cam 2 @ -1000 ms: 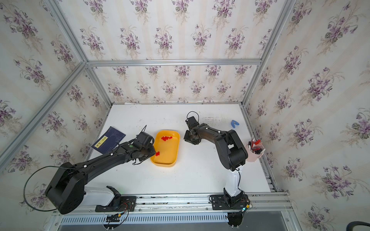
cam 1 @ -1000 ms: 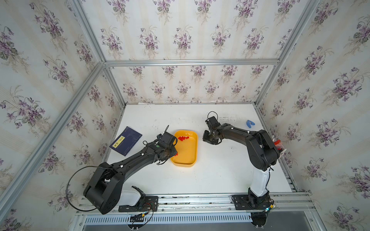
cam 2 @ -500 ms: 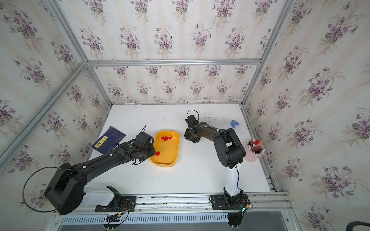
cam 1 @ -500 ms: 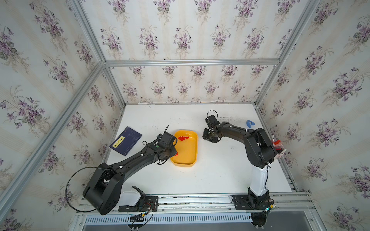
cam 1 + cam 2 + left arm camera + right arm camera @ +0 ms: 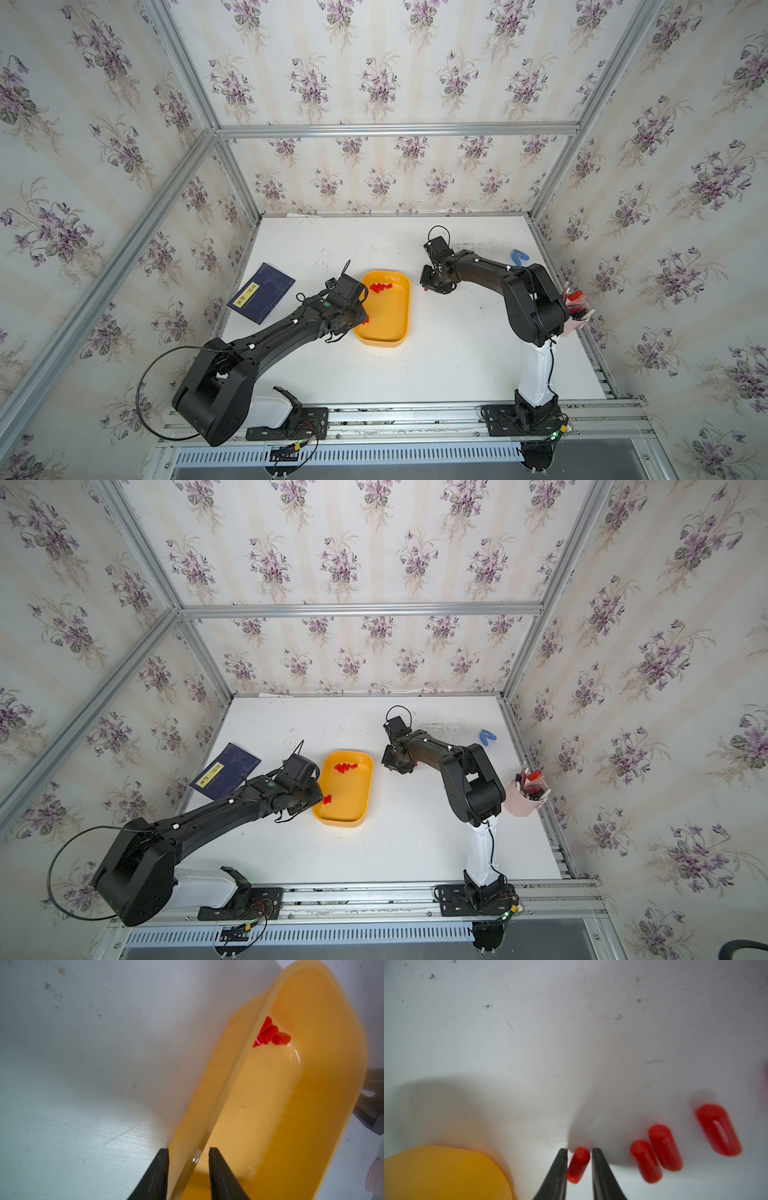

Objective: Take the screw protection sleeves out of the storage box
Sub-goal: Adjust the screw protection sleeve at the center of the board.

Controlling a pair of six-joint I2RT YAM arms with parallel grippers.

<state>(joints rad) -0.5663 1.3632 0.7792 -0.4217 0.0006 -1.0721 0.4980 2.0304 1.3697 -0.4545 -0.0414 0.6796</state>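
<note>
Two black fingers of the right gripper (image 5: 579, 1150) stand narrowly apart around one tiny red cylindrical plastic sleeve (image 5: 577, 1164), which lies slanted between them on the white table (image 5: 571, 1043). It touches one finger and a sliver of gap shows at the other, so we cannot tell whether it is pinched. Just beside it three more red sleeves (image 5: 664, 1147) lie on the table, two side by side and one a little apart. On the other side, a rounded corner of the shallow yellow-orange plastic tray (image 5: 446, 1172) is near.

Across the tray, we see the left gripper (image 5: 188, 1150) closed part-way onto the long wall, one finger outside and one inside. Within the tray a cluster of red sleeves (image 5: 270, 1034) sits at the far end. In a top view a further pair of sleeves (image 5: 327, 799) lies on the tray floor just beside the left gripper. Well apart from the tray, a flat dark blue booklet with a yellow label (image 5: 262, 297) lies on the table beyond the left arm.
</note>
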